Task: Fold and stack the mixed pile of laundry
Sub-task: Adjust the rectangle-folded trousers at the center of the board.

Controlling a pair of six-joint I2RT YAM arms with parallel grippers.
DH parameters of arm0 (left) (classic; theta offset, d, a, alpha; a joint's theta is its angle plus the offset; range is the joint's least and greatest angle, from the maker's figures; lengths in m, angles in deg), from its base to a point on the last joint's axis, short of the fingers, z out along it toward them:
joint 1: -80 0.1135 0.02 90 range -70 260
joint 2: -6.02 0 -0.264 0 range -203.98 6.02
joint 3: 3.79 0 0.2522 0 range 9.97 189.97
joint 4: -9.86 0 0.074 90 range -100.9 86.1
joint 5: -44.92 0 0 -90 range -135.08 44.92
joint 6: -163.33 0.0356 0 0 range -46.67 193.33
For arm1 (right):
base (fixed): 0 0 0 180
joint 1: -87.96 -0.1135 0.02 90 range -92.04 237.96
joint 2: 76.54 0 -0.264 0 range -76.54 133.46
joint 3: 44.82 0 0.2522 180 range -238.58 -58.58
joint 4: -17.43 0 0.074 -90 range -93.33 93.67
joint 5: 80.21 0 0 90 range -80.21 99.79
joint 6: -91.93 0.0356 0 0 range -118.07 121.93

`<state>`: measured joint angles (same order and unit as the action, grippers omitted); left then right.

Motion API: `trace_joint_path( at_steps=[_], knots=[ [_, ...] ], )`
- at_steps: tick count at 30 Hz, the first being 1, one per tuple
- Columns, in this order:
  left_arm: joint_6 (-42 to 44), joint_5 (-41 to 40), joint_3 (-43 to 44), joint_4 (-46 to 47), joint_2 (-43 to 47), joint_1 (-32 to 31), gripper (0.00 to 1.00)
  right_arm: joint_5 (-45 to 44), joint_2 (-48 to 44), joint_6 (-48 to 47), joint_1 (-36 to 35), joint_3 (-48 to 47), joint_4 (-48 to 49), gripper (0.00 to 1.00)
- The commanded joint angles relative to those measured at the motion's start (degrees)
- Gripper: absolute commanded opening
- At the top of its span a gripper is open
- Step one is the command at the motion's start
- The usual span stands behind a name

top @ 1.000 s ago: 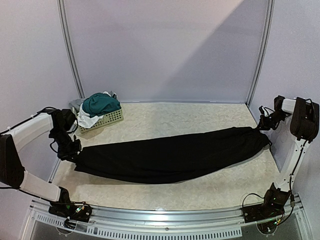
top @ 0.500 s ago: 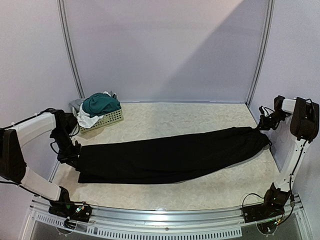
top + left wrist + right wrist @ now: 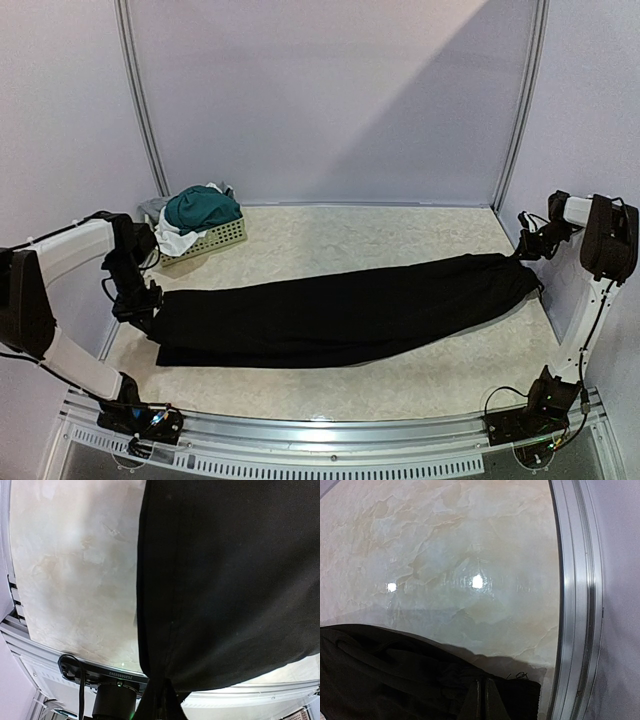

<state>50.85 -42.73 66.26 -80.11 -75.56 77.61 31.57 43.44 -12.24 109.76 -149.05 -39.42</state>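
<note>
The long black trousers [image 3: 340, 310] lie stretched across the table from left to right. My left gripper [image 3: 150, 312] is shut on their left end, low over the table; in the left wrist view the black cloth [image 3: 225, 580] hangs from the pinched fingers [image 3: 162, 705]. My right gripper [image 3: 522, 256] is shut on the right end, held slightly above the table; the right wrist view shows the bunched black fabric [image 3: 395, 675] at the closed fingertips [image 3: 482, 700]. The teal-green shorts [image 3: 203, 208] and a white cloth [image 3: 172, 240] sit in the basket at the back left.
A small pale perforated basket [image 3: 215, 240] stands at the back left corner of the marbled table [image 3: 400, 235]. A metal rail [image 3: 577, 590] borders the table's right edge. Metal frame posts stand at the back.
My left gripper has moved slightly toward the front, and the left end of the trousers has settled flatter onto the table. The right arm has not moved.
</note>
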Motion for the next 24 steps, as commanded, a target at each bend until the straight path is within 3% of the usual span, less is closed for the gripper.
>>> trace_joint_path(
  at_steps=[1,9,18,20,21,24],
  knots=[
    [0.4,-1.5,0.2,-4.1,-0.2,-0.1,0.0,-0.1,0.8,0.0,0.3,-1.8,-0.3,0.0],
    [-0.8,-3.3,-0.5,-4.3,0.8,-0.6,0.0,-1.8,1.0,0.1,0.3,-2.4,-0.6,0.0],
    [1.0,6.4,-0.4,-7.2,3.9,-1.4,0.0,-1.7,1.0,-0.6,0.3,-2.9,-1.5,0.0],
    [0.8,5.6,-0.4,-7.9,4.7,-1.7,0.0,-1.7,1.2,-0.7,0.3,-3.2,-2.2,0.0],
    [0.6,5.0,-0.8,-7.7,5.0,-1.9,0.0,-1.7,1.4,-0.7,0.3,-3.5,-2.7,0.02],
    [-0.4,3.6,-1.8,-7.6,3.3,-4.0,0.0,-1.4,1.8,-0.7,0.3,-3.8,-3.4,0.22]
  ],
)
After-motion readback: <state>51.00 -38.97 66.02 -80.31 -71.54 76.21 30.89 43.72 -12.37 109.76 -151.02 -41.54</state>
